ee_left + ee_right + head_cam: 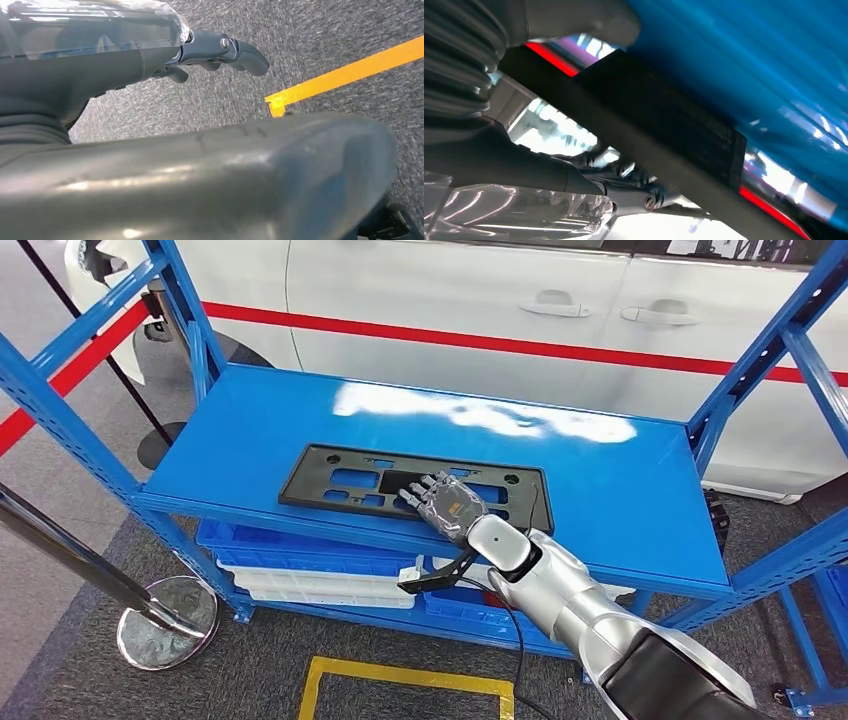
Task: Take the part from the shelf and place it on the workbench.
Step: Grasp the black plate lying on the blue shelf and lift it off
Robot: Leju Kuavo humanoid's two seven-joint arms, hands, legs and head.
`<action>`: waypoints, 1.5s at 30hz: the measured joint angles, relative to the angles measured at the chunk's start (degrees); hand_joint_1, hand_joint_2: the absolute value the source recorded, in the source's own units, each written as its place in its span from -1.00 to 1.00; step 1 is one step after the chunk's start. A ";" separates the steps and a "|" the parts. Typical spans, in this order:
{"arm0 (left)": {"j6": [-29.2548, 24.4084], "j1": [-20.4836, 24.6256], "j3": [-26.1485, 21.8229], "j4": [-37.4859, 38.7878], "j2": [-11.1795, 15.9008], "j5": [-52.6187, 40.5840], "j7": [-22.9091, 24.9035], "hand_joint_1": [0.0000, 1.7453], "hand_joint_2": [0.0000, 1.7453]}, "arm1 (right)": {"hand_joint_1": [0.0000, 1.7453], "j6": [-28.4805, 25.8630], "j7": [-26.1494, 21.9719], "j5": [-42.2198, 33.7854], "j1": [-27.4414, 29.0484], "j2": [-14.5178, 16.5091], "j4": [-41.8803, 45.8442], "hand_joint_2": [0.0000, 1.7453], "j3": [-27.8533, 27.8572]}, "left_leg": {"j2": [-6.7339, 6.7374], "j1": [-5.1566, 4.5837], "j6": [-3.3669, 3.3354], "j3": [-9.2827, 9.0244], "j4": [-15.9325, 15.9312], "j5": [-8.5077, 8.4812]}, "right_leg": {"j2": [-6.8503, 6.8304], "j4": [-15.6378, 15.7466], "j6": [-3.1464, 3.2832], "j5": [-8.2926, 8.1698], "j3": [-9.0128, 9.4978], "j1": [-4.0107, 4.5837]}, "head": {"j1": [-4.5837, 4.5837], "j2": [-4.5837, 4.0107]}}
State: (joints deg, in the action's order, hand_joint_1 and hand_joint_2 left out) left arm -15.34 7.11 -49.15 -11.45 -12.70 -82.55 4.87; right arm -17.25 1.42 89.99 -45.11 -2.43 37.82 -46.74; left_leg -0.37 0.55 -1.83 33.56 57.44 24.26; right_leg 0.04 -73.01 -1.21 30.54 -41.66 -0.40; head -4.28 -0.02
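Flat black part (415, 486), a long rectangular frame with cut-outs, lying on the blue shelf (620, 490) close to the shelf's front edge and left of its middle. Right hand (445, 502) laid over the part's front edge near its right half, fingers stretched forward across the top face, thumb side dropping below the shelf's front lip. From the head view alone, cannot tell whether the part is actually clamped or merely touched. Closer in the right wrist view: the part (664, 120) as a dark ribbed slab crossing between the thick grey thumb (579, 17) on one face and the darker fingers (634, 175) on the other, blue shelf surface (774, 65) just beside it; thumb and fingers set on opposite faces, contact on the finger side blurred, so grip not certain. Right arm (570, 605) reaching up from the lower right toward the shelf, wrist bent slightly, a black cable (505, 615) looping under it. Left wrist view: left hand (220, 52) hanging over grey carpet (310, 45) near a yellow floor line (350, 72), fingers curled in, nothing in them. White car (500, 310) and a red barrier belt behind the shelf; blue and white bins (310, 565) on the level beneath.
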 joint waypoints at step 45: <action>-14.64 0.14 0.56 0.00 -0.03 0.02 -1.66 -1.00 1.00 | 0.88 19.08 -36.58 -82.77 22.27 -3.11 65.42 1.00 19.94 | 0.01 -0.10 2.64 7.75 16.97 8.08 | -0.28 15.51 2.75 -5.44 7.92 0.28 | -0.01 0.00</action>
State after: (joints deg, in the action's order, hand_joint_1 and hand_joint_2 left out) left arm -29.98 7.25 -48.59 -11.45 -12.74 -82.53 3.21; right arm 1.84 -35.17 7.22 -22.84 -5.54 103.25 -26.80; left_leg -0.36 0.45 0.81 41.31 74.41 32.34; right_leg -0.24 -57.50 1.54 25.09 -33.74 -0.12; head -4.29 -0.02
